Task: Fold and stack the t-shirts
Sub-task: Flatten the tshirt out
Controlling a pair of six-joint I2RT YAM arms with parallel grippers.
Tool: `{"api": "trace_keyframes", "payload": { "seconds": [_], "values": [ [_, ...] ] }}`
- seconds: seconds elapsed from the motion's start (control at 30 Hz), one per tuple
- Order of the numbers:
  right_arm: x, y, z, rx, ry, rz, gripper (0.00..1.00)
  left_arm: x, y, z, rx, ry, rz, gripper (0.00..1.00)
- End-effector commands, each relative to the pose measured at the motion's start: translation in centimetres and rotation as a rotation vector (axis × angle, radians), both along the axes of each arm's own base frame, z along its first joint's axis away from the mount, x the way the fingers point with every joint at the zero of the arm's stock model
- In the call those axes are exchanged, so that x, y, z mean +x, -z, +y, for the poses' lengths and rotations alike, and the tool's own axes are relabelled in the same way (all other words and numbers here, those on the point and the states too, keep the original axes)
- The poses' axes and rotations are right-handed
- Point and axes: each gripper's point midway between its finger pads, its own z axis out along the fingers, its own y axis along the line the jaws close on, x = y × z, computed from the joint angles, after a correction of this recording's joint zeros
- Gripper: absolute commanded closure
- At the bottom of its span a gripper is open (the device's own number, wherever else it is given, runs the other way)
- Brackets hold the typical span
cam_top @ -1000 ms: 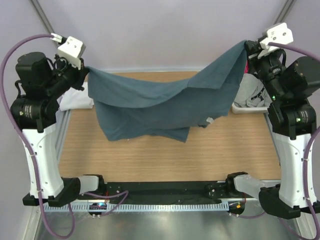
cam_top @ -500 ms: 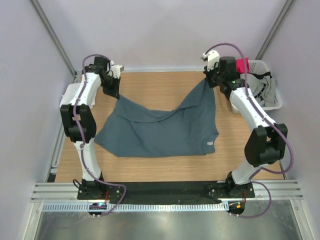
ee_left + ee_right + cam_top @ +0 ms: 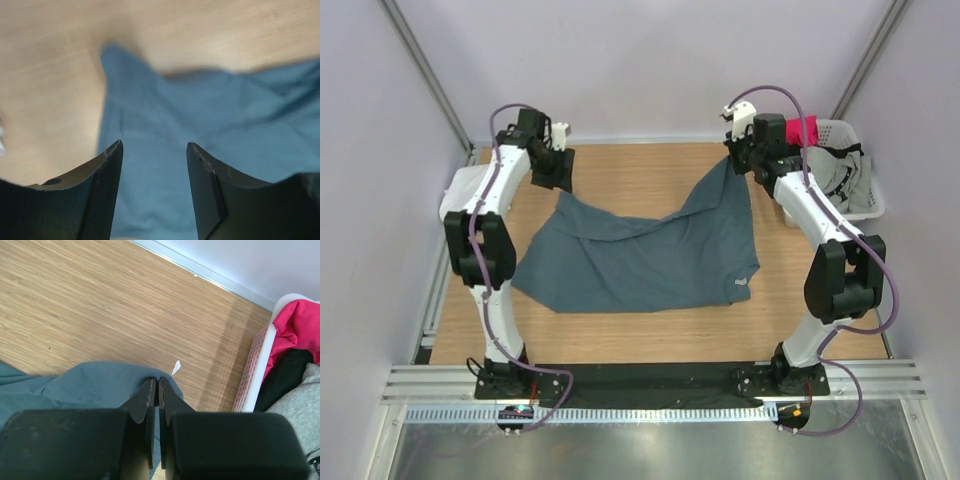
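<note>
Lying spread over the middle of the desk [image 3: 650, 335], the slate-blue t-shirt [image 3: 640, 255] is seen with its long axis running left to right. Its near edge is flat on the wood, and the small white neck label [image 3: 741, 283] is noted at the near right.

The far right corner is drawn up into a peak. It is pinched there by the right claw [image 3: 736, 158], whose fingers are pressed together on a fold of the blue cloth in the right wrist view.

The far left corner is found on the desk, just below the left claw [image 3: 558, 178]. That claw's fingers stand apart with nothing between them. In the left wrist view the cloth is seen under and beyond the fingertips, its point off to the left.

- Left claw: judged the nearer to the free far-left corner.
- White t-shirt [image 3: 468, 185]: noted at the left desk edge, under the left arm.
- Basket [image 3: 875, 205]: other clothes are held to the right, apart from the shirt.
</note>
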Motion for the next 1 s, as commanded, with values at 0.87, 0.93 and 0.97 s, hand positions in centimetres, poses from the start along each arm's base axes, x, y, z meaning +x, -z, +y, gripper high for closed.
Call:
{"api": "trace_keyframes", "payload": {
  "seconds": [0.87, 0.93, 0.97],
  "values": [
    [-1.5, -2.7, -0.2, 0.013, 0.001, -0.067, 0.99, -3.1, 6.3, 4.0, -0.31, -0.262, 0.277, 0.64],
    [-1.3, -2.5, -0.2, 0.01, 0.004, -0.065, 0.99, -3.1, 6.9, 4.2, -0.304, -0.265, 0.288, 0.65],
    [-1.2, -2.6, -0.1, 0.009, 0.003, -0.067, 0.99, -3.1, 7.1, 4.3, -0.303, -0.266, 0.292, 0.65]
  ]
}}
